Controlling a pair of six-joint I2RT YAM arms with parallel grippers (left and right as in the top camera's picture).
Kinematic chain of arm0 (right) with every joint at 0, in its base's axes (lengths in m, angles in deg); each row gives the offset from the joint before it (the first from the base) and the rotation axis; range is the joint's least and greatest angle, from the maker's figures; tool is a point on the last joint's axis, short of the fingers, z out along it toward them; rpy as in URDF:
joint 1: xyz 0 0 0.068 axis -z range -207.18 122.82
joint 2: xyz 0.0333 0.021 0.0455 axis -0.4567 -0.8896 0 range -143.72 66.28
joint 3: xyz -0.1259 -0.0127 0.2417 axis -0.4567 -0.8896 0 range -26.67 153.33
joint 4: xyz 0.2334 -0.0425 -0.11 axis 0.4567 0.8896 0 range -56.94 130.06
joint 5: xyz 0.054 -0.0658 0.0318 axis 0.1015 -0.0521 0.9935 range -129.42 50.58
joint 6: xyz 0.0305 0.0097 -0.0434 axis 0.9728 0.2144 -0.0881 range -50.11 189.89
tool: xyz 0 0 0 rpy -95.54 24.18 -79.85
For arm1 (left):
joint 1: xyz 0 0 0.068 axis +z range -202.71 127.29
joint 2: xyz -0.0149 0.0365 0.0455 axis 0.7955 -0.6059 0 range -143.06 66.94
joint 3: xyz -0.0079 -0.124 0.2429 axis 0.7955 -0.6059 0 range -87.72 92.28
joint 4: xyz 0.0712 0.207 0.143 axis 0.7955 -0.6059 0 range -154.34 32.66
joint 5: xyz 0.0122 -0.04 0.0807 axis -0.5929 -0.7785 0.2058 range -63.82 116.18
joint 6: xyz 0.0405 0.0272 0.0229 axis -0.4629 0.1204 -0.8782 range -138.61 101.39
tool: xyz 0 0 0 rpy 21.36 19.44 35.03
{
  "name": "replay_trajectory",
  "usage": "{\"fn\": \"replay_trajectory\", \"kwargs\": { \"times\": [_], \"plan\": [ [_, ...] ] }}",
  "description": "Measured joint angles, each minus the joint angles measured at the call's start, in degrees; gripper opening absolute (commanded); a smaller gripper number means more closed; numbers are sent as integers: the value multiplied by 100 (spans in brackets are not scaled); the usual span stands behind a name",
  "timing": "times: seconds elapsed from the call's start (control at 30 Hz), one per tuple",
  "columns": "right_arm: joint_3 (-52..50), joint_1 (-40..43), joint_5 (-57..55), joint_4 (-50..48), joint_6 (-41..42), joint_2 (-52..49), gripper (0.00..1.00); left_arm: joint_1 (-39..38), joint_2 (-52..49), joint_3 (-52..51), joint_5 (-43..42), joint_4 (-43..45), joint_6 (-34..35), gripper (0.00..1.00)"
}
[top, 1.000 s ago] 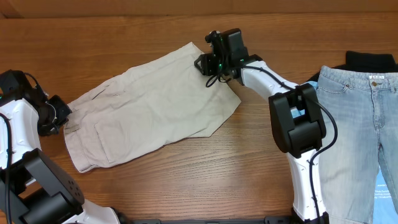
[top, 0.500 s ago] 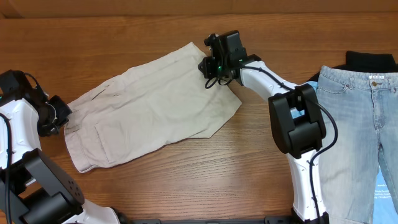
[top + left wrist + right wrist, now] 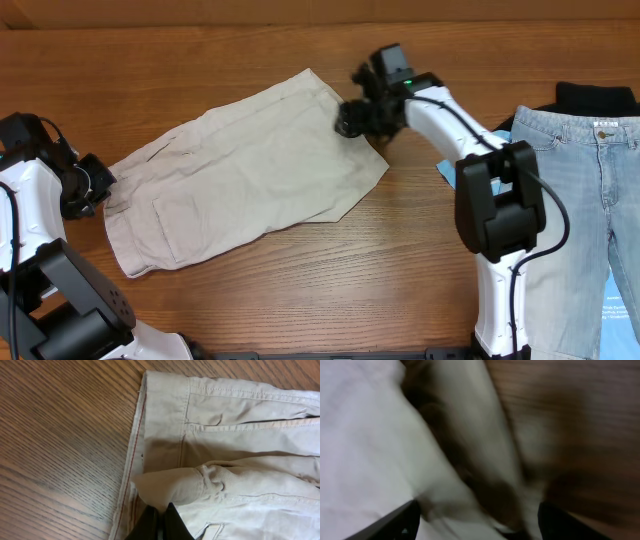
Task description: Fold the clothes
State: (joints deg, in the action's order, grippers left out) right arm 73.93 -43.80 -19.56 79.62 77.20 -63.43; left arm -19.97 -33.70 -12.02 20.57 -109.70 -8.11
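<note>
Over the last second the right hand (image 3: pixel 350 118) has been swung round at the wrist and shifted slightly toward 5 o'clock. It now sits at the 2 o'clock corner of the trousers (image 3: pixel 240 180) rather than on top of that corner as before. The trousers themselves have not been shifted. They are spread slantwise on the counter (image 3: pixel 300 290), running from about 8 o'clock up to 1 o'clock, well apart from the jeans (image 3: pixel 580 200) at 3 o'clock. The left hand (image 3: pixel 95 182) has been kept at the trousers' 9 o'clock edge. From this it is judged that a fresh grip on the far corner is being set up and that no fold has yet been made. From overhead, neither hand's state can be read. The left wrist view supplies what is missing there: the left hand (image 3: pixel 160 522) is closed, with a small bunched fold of the cloth pinched between its tips beside a stitched edge. The right wrist view (heavily blurred, so the hand is judged to be in motion) shows the right hand (image 3: pixel 480 520) spread wide, its two dark tips far apart, with pale cloth beneath and nothing held.
</note>
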Motion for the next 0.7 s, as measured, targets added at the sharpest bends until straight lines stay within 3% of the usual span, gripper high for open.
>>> {"fn": "replay_trajectory", "kwargs": {
  "times": [0.17,0.4,0.5,0.57,0.63,0.7],
  "plan": [
    [-2,509,275,750,-450,0,78,0,0,2,0,11,-22,5],
    [-365,326,815,214,-1115,44,73,0,0,2,0,28,-22,4],
    [-544,90,898,-76,-1274,87,52,0,0,2,0,28,-24,4],
    [-610,-46,986,-94,-1307,87,24,0,0,2,0,28,-26,4],
    [-645,-155,1058,57,-1241,85,6,0,0,2,0,24,-28,4],
    [-654,-192,1064,367,-1128,85,4,0,0,2,-2,22,-39,4]
  ]
}}
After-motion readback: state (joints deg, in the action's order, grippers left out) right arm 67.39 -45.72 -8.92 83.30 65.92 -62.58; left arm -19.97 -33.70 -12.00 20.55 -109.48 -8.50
